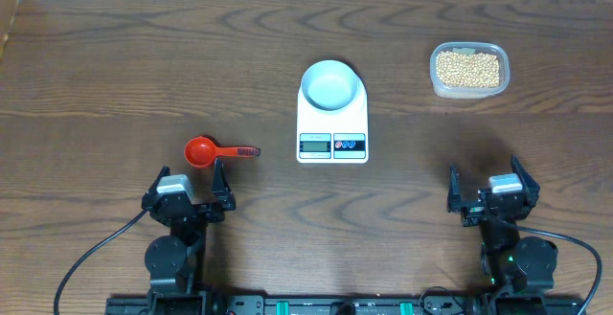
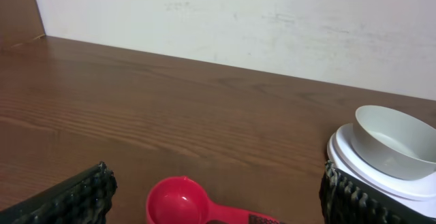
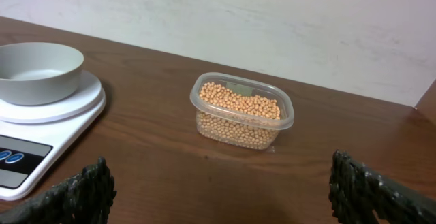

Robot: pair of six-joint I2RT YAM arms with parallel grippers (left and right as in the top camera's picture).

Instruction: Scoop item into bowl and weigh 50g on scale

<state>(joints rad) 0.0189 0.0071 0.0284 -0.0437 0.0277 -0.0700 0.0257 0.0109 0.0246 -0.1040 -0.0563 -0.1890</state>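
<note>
The tan-yellow beans (image 1: 468, 68) fill a clear plastic tub (image 1: 468, 89) at the back right; they also show in the right wrist view (image 3: 240, 106). The pale blue-white bowl (image 1: 330, 84) stands empty on the white scale (image 1: 332, 123) at the table's middle; both show in the left wrist view (image 2: 392, 139) and the right wrist view (image 3: 37, 71). A red scoop (image 1: 203, 150) lies left of the scale, just ahead of my left gripper (image 1: 188, 187), which is open and empty. My right gripper (image 1: 488, 183) is open and empty at the front right.
The brown wooden table (image 1: 144, 66) ends at a pale wall behind. The scoop's handle (image 1: 241, 151) points right toward the scale. The scale's display (image 1: 314, 144) and buttons (image 1: 349, 144) face the front edge.
</note>
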